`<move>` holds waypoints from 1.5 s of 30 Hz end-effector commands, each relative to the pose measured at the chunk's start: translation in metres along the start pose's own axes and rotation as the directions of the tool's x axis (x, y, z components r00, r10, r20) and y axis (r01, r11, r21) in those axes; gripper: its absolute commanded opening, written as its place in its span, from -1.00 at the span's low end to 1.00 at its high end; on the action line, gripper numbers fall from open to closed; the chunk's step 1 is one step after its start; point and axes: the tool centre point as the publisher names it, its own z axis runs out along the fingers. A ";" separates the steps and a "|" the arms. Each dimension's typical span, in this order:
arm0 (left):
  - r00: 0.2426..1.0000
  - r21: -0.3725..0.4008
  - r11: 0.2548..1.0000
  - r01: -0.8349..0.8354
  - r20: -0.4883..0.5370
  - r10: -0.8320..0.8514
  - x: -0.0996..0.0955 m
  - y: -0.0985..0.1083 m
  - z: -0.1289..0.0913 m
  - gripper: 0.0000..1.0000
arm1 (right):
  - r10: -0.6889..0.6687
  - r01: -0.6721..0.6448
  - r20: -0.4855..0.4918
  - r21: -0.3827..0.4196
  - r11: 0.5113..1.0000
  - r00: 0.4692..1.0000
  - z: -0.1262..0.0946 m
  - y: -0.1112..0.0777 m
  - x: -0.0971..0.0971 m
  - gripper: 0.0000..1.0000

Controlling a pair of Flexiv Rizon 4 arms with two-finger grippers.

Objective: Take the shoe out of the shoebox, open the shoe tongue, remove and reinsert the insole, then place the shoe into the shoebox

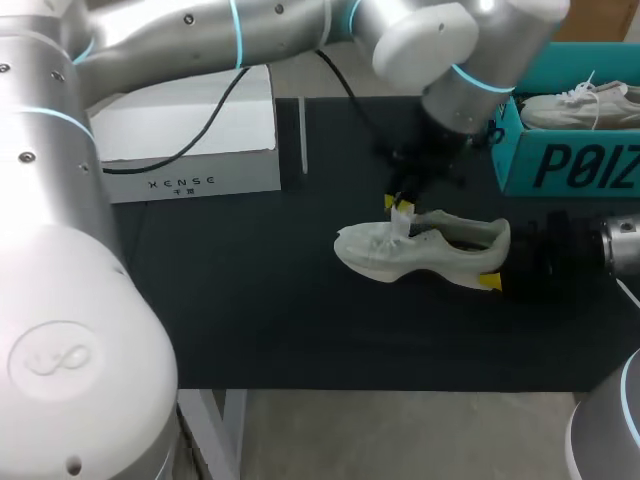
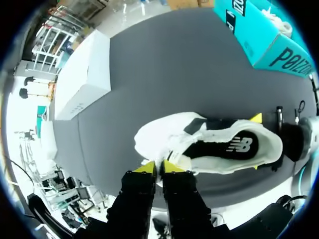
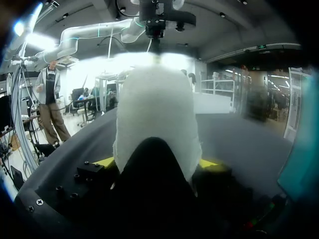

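Head overhead, wrists close, sharing shoe (image 1: 365, 250)

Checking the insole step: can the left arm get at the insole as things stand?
Probably, once freed: the left tool is shut on the tongue; the insole lies uncovered just ahead. The right tool grips only the heel.

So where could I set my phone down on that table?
Free: the black mat in front of the shoe, and the strip between shoe and white box. Crowded: at the shoe, left hand and right hand gripping it, teal shoebox behind.
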 end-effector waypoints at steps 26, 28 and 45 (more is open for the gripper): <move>0.976 -0.096 0.994 -0.045 -0.216 0.023 0.019 0.000 0.011 -1.00 | 0.000 0.000 0.001 0.003 1.000 1.000 0.002 -0.002 0.001 -1.00; 0.977 -0.098 0.995 -0.035 -0.211 0.013 0.014 0.001 0.012 -1.00 | 0.000 0.000 0.001 0.003 1.000 1.000 0.002 -0.002 0.001 -1.00; 0.981 -0.162 0.986 0.039 -0.184 -0.069 -0.007 0.015 0.037 -1.00 | 0.000 0.000 0.001 0.003 1.000 1.000 0.002 -0.002 0.001 -1.00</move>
